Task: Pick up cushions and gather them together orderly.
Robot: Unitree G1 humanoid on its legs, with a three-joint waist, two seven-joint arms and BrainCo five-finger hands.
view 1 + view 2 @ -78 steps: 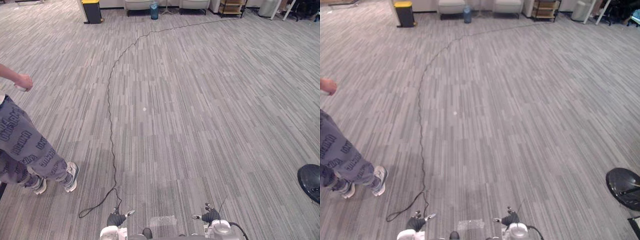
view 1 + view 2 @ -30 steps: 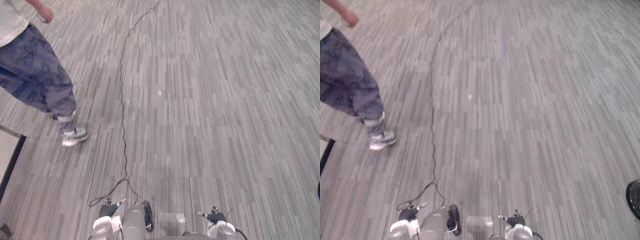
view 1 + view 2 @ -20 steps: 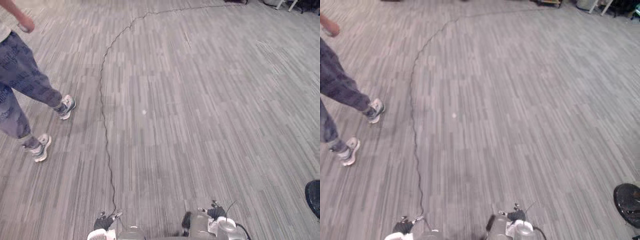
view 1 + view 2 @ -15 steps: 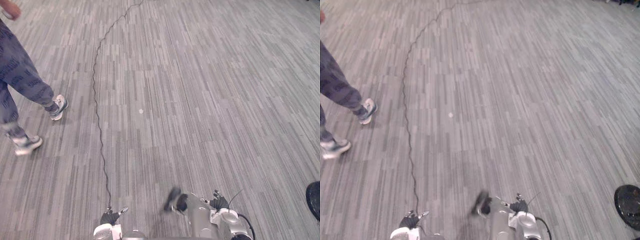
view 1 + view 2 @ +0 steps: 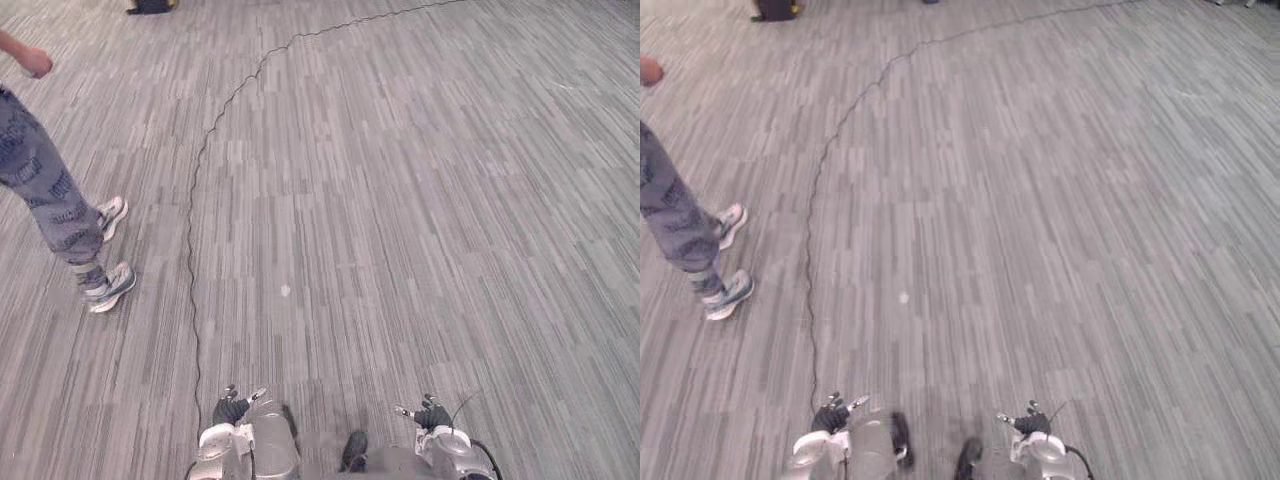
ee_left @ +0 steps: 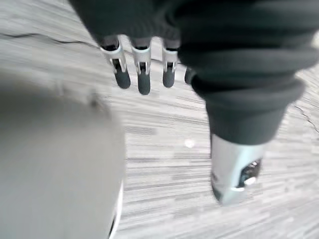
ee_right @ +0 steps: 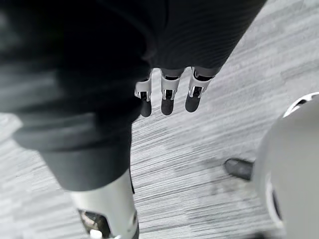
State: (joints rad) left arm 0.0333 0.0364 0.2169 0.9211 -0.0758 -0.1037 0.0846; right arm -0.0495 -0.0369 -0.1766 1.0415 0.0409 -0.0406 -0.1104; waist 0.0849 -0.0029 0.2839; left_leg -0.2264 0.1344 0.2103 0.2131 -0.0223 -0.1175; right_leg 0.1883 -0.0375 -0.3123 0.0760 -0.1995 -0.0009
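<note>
Left eye view looks down on a wide stretch of grey carpet floor (image 5: pixel 420 200), its short pile woven in narrow light and dark stripes that run away from the robot. The left hand (image 5: pixel 232 409) and the right hand (image 5: pixel 432 415) hang low at the near edge, one to each side, apparently because nothing lies within reach to pick up. Left wrist view shows that hand's silver, dark-tipped fingers (image 6: pixel 143 74) straight and loosely spread above the carpet, with nothing in them. Right wrist view shows the other hand's fingers (image 7: pixel 167 97) equally slack and bare. Neither hand carries anything, and where the cushions lie cannot be told from this spot; the task seems to be at the stage of crossing the room to find them. A person (image 5: pixel 45 185) in patterned dark trousers and pale trainers (image 5: pixel 108 285) stands at the left, well apart from both hands. A small pale speck (image 5: pixel 285 290) lies on the carpet to the right of the trainers, toward the middle. The flat, firm-looking surface should give steady footing.
</note>
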